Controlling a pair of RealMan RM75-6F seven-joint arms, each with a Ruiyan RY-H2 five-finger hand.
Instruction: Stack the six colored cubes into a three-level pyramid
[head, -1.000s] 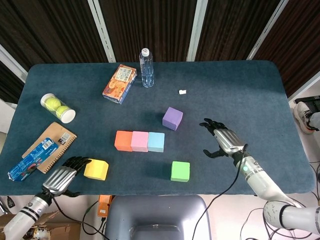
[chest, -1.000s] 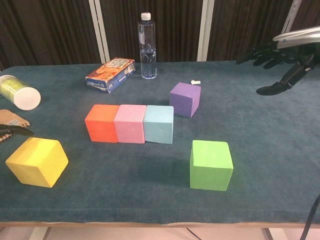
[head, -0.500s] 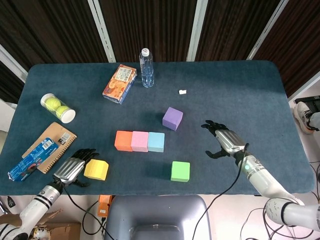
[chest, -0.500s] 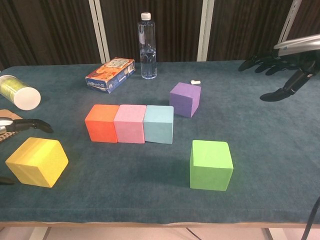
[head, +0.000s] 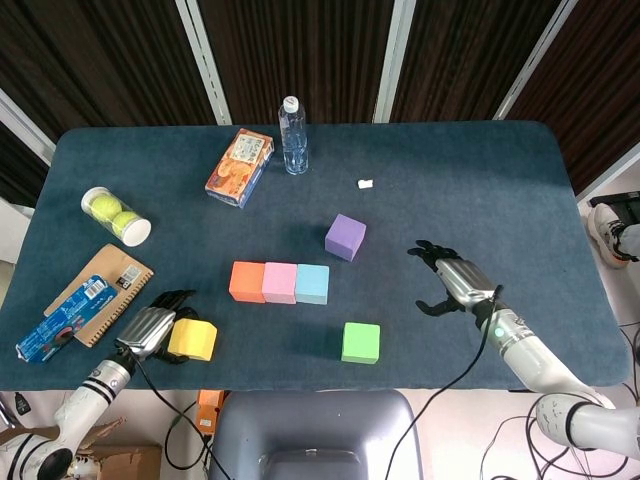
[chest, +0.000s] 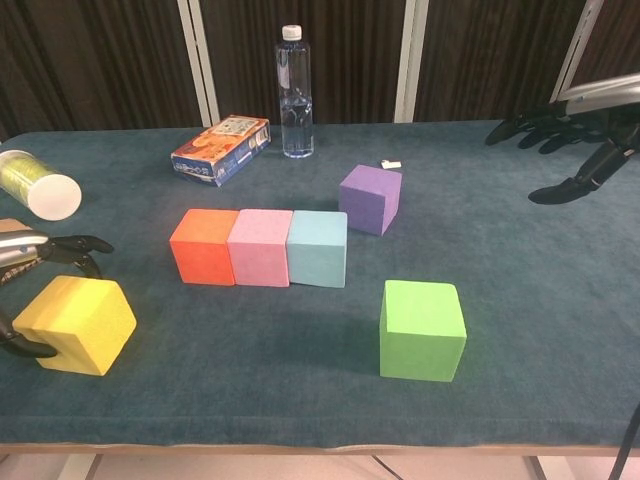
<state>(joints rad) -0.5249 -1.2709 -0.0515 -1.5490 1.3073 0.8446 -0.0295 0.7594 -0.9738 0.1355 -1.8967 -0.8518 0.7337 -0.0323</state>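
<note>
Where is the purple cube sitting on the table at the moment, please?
In the head view the purple cube sits alone near the table's middle, just behind and to the right of the light blue cube that ends the row.

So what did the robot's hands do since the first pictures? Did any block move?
The left hand moved forward, away from the near edge, and closed in around the yellow cube; its fingers now sit on both sides, though a firm grip isn't clear. The right hand drifted slightly toward the near edge, open and above the table. The yellow cube barely shifted. The orange, pink and blue row, the purple cube and the green cube stayed put.
</note>
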